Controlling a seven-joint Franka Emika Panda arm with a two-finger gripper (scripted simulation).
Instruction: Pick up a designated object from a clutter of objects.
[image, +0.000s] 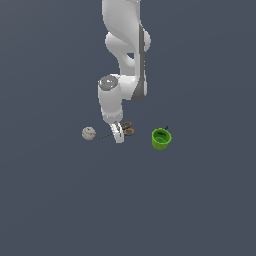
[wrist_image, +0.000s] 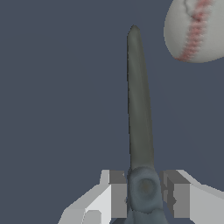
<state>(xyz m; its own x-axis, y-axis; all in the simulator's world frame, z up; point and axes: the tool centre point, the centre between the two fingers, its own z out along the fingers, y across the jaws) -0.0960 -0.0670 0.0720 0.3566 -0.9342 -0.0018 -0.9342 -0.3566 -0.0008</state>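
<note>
The scissors (image: 128, 130) lie between the ball and the cup, with orange loop handles toward the exterior view's right and thin dark blades pointing toward the ball. My gripper (image: 119, 135) is down over their middle. In the wrist view the grey blades (wrist_image: 139, 100) run away from the pivot, which sits between my two fingers. The gripper (wrist_image: 145, 192) is still open around the scissors at the pivot, with a gap between the right pad and it. The handles are hidden in the wrist view. I cannot tell whether the scissors are off the floor.
The whitish ball with red stitching (image: 88, 133) lies on the exterior view's left, just past the blade tips; it also shows in the wrist view (wrist_image: 197, 30). The bright green cup (image: 161, 139) stands on the exterior view's right. The floor is flat dark grey.
</note>
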